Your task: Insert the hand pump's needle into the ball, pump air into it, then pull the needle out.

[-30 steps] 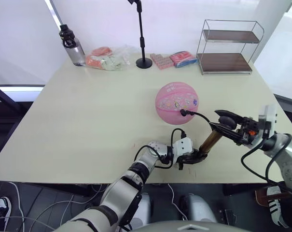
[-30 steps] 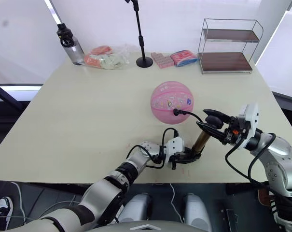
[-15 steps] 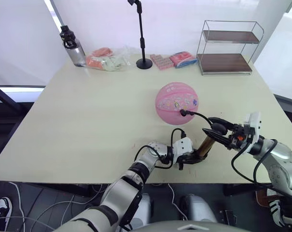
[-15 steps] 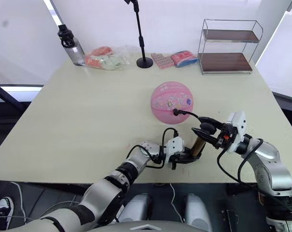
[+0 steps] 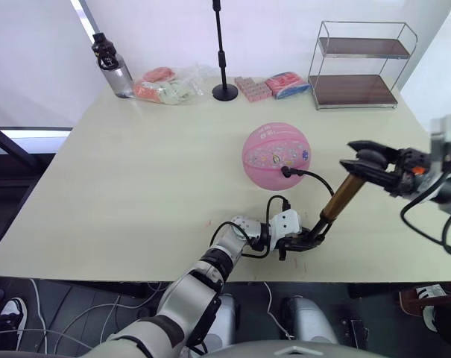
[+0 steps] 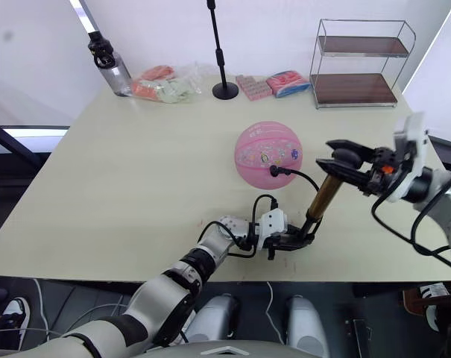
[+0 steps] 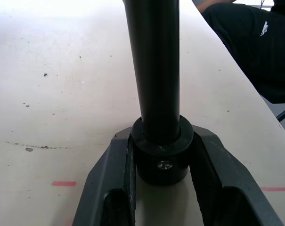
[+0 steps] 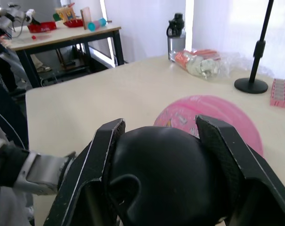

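Note:
The pink ball (image 5: 276, 155) rests on the cream table, round and full. The needle's black fitting (image 5: 285, 172) sits in the ball's near side, and the thin black hose (image 5: 320, 188) loops from it toward the hand pump. The pump's bronze barrel (image 5: 341, 197) leans up to the right from the table. My left gripper (image 5: 306, 240) is shut on the pump's black base cap (image 7: 160, 157) near the front edge. My right gripper (image 5: 369, 159) is shut on the pump's black handle (image 8: 166, 176), held high and to the right with the black rod (image 6: 311, 220) drawn out below the barrel.
A black stand pole (image 5: 223, 60) rises at the back centre. Near it lie pink packets (image 5: 268, 86), a bag of snacks (image 5: 165, 83) and a water bottle (image 5: 112, 69). A two-shelf wire rack (image 5: 359, 66) stands at the back right. A red mark (image 7: 63, 183) is on the table.
My right gripper has pulled the pump handle up and to the right after pushing it down half a second ago, lengthening the pump. The left gripper and the ball have stayed put. The camera has shifted slightly.

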You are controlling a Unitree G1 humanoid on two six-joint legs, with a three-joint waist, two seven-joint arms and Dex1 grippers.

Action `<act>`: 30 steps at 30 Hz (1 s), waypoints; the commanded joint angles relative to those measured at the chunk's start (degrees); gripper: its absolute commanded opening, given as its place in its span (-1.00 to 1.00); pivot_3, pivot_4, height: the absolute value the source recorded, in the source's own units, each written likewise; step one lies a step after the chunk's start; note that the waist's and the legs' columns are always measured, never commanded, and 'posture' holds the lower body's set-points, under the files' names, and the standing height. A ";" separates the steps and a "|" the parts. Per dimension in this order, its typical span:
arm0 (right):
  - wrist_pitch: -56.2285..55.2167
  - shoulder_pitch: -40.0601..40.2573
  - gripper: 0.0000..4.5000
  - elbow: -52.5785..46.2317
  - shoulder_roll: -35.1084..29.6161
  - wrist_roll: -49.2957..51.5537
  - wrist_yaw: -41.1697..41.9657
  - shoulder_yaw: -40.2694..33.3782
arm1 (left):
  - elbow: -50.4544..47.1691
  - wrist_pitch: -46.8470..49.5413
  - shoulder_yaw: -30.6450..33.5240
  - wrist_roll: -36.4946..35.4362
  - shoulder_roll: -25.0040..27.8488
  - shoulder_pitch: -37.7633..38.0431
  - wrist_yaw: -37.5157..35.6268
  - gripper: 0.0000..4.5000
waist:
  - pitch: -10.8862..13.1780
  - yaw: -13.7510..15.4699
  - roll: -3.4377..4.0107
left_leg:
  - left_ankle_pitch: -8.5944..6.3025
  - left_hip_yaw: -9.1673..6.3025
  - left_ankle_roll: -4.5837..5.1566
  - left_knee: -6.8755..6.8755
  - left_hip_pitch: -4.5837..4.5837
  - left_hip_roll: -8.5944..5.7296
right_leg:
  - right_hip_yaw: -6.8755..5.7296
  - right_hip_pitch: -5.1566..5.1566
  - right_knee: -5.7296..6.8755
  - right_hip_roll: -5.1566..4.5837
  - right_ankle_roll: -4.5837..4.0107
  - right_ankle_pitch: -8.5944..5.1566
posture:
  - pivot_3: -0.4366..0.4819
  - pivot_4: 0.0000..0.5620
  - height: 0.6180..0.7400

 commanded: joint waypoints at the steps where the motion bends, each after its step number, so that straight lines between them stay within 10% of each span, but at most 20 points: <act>1: 2.23 -5.05 -0.16 -1.71 -2.59 7.38 -0.90 -5.86 | 4.75 2.82 -1.40 3.57 2.50 2.36 1.37 -0.51 | 0.05 0.00 0.03 | 0.00 0.00 0.00 0.00 -0.01 0.00 | 0.00 0.00 0.00 0.00 0.00 0.00 | -0.05 -0.47 1.00; 7: 5.23 -9.37 -0.16 -0.94 -4.00 10.23 -2.68 -5.81 | 4.60 2.74 -1.51 3.67 2.67 2.57 1.41 -0.51 | 0.18 0.00 0.13 | 0.00 -0.01 0.00 0.17 -0.36 0.00 | -0.02 -0.29 0.03 0.00 0.02 0.02 | -0.05 -0.47 1.00; 30: -20.25 16.08 -0.16 15.22 14.38 -25.42 2.70 22.31 | 4.63 2.86 -1.43 3.60 2.66 2.69 2.32 -0.51 | -1.18 -0.13 -1.06 | -0.05 -0.22 -0.06 0.09 0.56 0.49 | -0.11 0.56 0.06 0.17 -0.10 -0.06 | -0.05 -0.47 1.00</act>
